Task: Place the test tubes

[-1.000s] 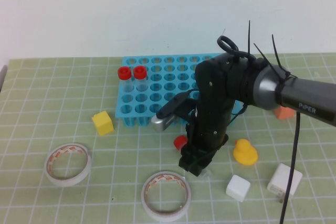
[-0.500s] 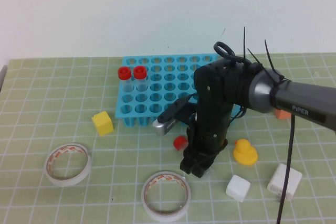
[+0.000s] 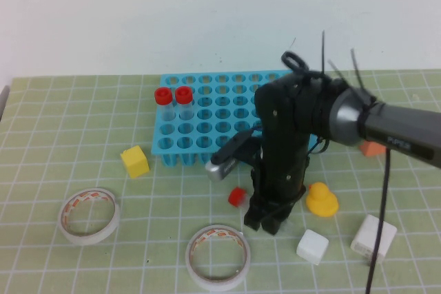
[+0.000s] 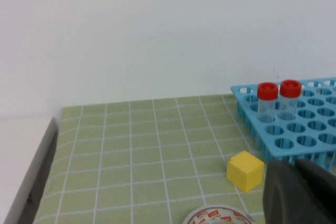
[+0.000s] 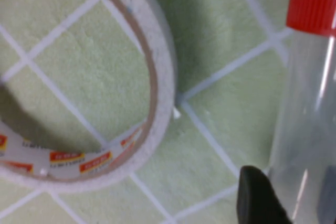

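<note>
Test tube (image 3: 237,197), red-capped, lies on the green gridded mat (image 3: 83,135) with its clear body running under the right gripper (image 3: 264,224), which is down at the mat over it; I cannot tell whether it has clamped the tube. A tape roll (image 3: 217,255) sits just beside that gripper, a yellow duck (image 3: 322,200) and a white cube (image 3: 312,246) lie on its other side, and behind it the blue rack (image 3: 207,111) holds two capped tubes (image 3: 173,102) upright near its far left corner. Well apart from all this, the left gripper (image 4: 300,192) is clenched and held back from the mat's left part, facing a yellow cube (image 4: 244,170) and the rack.
</note>
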Controlling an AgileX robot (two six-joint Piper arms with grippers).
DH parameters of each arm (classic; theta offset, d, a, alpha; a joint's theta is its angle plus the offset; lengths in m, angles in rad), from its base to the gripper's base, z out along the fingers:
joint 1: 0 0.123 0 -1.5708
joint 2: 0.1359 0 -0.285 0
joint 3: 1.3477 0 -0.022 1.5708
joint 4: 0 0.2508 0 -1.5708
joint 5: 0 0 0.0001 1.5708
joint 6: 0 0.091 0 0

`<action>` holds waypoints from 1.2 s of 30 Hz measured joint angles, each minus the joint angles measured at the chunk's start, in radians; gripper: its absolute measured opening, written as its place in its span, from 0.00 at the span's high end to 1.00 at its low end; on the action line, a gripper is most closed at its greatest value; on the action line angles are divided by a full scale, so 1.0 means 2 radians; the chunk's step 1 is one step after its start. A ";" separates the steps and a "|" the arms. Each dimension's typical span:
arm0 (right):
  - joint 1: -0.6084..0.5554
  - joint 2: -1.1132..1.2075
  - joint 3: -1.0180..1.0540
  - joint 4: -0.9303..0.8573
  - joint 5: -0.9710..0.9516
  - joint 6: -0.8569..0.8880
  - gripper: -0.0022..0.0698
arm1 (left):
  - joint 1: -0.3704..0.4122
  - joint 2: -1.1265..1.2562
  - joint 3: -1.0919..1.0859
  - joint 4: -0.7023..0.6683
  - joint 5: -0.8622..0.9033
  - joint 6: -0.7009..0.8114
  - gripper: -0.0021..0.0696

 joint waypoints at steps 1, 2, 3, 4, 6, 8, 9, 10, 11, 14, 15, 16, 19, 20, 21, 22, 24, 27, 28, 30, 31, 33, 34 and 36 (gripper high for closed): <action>0.000 -0.007 0.001 -0.001 -0.002 0.000 0.64 | 0.000 0.000 0.000 0.000 -0.001 0.000 0.97; 0.000 -0.016 0.002 -0.002 -0.007 0.000 0.64 | 0.000 0.000 0.000 0.000 -0.002 0.000 0.97; 0.000 -0.027 0.002 -0.002 -0.012 0.000 0.64 | 0.000 0.000 0.000 0.000 -0.002 -0.001 0.97; 0.000 -0.036 0.003 -0.002 -0.018 0.000 0.64 | -0.001 0.000 0.000 0.000 -0.002 -0.005 0.97; 0.000 -0.060 0.003 -0.002 -0.034 0.000 0.64 | -0.007 0.000 0.000 0.000 -0.002 -0.012 0.97; 0.000 -0.080 0.003 0.000 -0.057 0.000 0.64 | -0.015 0.000 0.000 0.000 -0.005 -0.014 0.97; 0.000 -0.088 0.004 0.004 -0.069 0.000 0.64 | -0.018 0.000 0.000 0.000 -0.011 -0.016 0.97; 0.000 -0.097 0.006 0.011 -0.087 0.000 0.64 | -0.021 0.000 0.000 0.000 -0.017 -0.019 0.97; 0.000 -0.104 0.009 0.021 -0.108 0.000 0.64 | -0.023 0.000 0.000 0.000 -0.024 -0.019 0.97; 0.002 -0.118 0.031 0.066 -0.175 -0.022 0.64 | -0.024 0.000 0.000 0.000 -0.039 -0.019 0.97; 0.004 -0.121 0.041 0.085 -0.201 -0.038 0.64 | -0.025 0.000 0.000 0.000 -0.042 -0.019 0.97; 0.008 -0.121 0.053 0.101 -0.222 -0.053 0.64 | -0.025 0.000 0.000 0.000 -0.044 -0.019 0.97; 0.028 -0.121 0.089 0.165 -0.303 -0.116 0.64 | -0.026 0.000 0.000 0.000 -0.049 -0.019 0.97; 0.038 -0.121 0.103 0.189 -0.333 -0.141 0.64 | -0.026 0.000 0.000 0.000 -0.049 -0.019 0.97; 0.049 -0.121 0.117 0.215 -0.363 -0.167 0.64 | -0.026 0.000 0.000 0.000 -0.049 -0.022 0.97; 0.058 -0.121 0.129 0.236 -0.387 -0.187 0.64 | -0.026 0.000 0.000 0.000 -0.047 -0.024 0.97; 0.082 -0.121 0.155 0.289 -0.447 -0.232 0.64 | -0.026 0.000 0.000 0.000 -0.039 -0.029 0.97; 0.121 -0.121 0.184 0.344 -0.525 -0.268 0.64 | -0.026 0.000 0.000 0.000 -0.031 -0.033 0.97; 0.132 -0.121 0.190 0.355 -0.552 -0.272 0.64 | -0.026 0.000 0.000 0.000 -0.031 -0.033 0.97; 0.159 -0.121 0.199 0.368 -0.596 -0.277 0.64 | -0.026 0.000 0.000 0.000 -0.031 -0.034 0.97; 0.168 -0.121 0.200 0.372 -0.608 -0.279 0.64 | -0.026 0.000 0.000 0.000 -0.031 -0.034 0.97; 0.191 -0.121 0.202 0.377 -0.638 -0.279 0.64 | -0.026 0.000 0.000 0.000 -0.031 -0.035 0.97; 0.200 -0.121 0.203 0.377 -0.648 -0.279 0.64 | -0.026 0.000 0.000 0.000 -0.031 -0.035 0.97; 0.218 -0.121 0.203 0.378 -0.667 -0.279 0.64 | -0.026 0.000 0.000 0.000 -0.031 -0.035 0.97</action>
